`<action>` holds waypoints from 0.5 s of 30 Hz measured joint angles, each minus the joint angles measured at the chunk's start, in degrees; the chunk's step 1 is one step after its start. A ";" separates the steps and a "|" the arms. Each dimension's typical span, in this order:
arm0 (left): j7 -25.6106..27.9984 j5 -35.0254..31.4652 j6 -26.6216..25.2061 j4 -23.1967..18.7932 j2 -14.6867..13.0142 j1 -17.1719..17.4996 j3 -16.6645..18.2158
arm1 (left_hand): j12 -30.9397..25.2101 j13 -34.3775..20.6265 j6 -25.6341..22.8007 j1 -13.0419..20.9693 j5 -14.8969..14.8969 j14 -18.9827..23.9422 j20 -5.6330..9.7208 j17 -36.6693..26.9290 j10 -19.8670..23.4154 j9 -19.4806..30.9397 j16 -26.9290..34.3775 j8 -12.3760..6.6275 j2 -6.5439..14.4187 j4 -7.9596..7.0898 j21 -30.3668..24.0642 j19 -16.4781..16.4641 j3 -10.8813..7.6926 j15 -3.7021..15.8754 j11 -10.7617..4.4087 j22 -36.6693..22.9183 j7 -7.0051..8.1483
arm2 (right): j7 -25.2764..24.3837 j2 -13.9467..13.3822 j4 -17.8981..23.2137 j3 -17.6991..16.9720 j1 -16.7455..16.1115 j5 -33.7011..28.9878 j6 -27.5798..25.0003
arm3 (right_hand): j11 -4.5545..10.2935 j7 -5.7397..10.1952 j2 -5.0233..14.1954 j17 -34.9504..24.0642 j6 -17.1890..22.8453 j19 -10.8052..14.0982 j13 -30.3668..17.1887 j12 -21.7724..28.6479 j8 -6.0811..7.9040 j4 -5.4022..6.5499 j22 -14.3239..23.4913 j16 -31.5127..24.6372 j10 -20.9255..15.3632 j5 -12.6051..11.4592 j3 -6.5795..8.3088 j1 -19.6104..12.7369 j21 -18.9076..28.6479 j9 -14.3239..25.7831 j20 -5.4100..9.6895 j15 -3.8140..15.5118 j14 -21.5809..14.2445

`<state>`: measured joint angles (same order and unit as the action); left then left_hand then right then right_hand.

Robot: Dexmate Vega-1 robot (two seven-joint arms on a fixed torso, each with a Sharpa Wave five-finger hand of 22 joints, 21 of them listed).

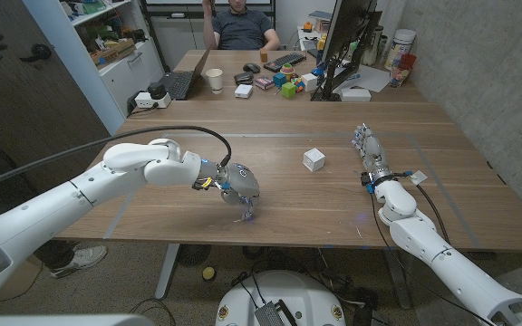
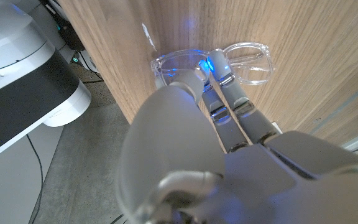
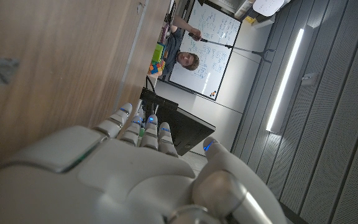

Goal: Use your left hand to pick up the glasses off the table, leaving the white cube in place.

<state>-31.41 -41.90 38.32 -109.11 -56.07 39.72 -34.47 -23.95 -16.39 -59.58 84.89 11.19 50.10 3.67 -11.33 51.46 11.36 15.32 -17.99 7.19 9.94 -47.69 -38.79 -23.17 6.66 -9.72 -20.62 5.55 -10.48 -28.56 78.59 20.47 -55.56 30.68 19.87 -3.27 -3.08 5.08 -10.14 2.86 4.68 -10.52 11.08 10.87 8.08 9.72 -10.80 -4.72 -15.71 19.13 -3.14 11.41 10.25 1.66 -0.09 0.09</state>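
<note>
The clear-framed glasses point(image 2: 247, 62) lie close to the table's front edge, and they also show small under my fingers in the head view, glasses point(image 1: 246, 215). My left hand point(image 1: 237, 182) reaches down onto them. In the left wrist view my thumb and fingertips point(image 2: 219, 65) close on the frame near the bridge, pinching it. The white cube point(image 1: 314, 159) sits to the right of that hand, apart from it. My right hand point(image 1: 367, 145) is held above the table further right with its fingers stretched out and nothing in it.
The table's front edge point(image 1: 270, 240) runs just below the glasses. At the far end are a laptop point(image 1: 181, 83), a paper cup point(image 1: 215, 80), a monitor point(image 1: 347, 41) and small coloured toys point(image 1: 288, 88). A person point(image 1: 241, 25) sits behind.
</note>
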 measured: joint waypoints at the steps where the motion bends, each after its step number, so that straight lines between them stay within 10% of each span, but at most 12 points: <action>1: 0.69 -0.12 -0.82 -0.20 -0.05 0.11 0.17 | 0.00 0.00 0.00 0.05 0.14 0.00 0.00 0.00 0.00 0.00 0.00 0.00 0.05 0.00 -0.08 0.00 0.00 0.00 0.00 0.00 0.00 | 0.04 0.00 -0.06 0.00 0.07 0.02 0.00 | 0.00 0.00 0.00 0.00 0.00 0.18 0.00 0.00 0.00 0.00 0.00 0.00 0.00 0.00 0.00 0.00 0.00 0.00 0.18 0.00 0.00; 15: 3.09 -0.42 -3.47 -2.17 -0.77 1.14 1.90 | 0.01 -0.26 -0.45 0.01 0.45 0.24 -0.07 -0.01 0.31 -0.02 0.01 0.03 0.09 -0.07 -1.73 0.56 -0.22 0.24 0.30 -0.53 -0.46 | 0.37 -0.12 -0.23 -0.04 0.21 0.15 0.16 | -0.10 0.00 0.30 0.00 0.00 0.19 0.00 0.00 0.00 -0.50 0.00 0.00 -0.52 0.00 0.01 -0.30 0.00 0.00 0.19 -0.32 -0.31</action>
<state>-28.33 -42.31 34.85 -111.28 -56.84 40.86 -32.57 -23.94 -16.65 -60.03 84.90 11.63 50.34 3.59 -11.34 51.77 11.34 15.33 -17.96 7.29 9.87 -49.42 -38.22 -23.39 6.90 -9.42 -21.15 5.09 -10.11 -28.68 78.36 20.44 -55.35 30.83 20.03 -3.37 -3.08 5.38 -10.14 2.86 4.86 -10.52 11.08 10.87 7.58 9.72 -10.80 -5.23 -15.71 19.15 -3.43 11.41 10.25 1.85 -0.41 -0.23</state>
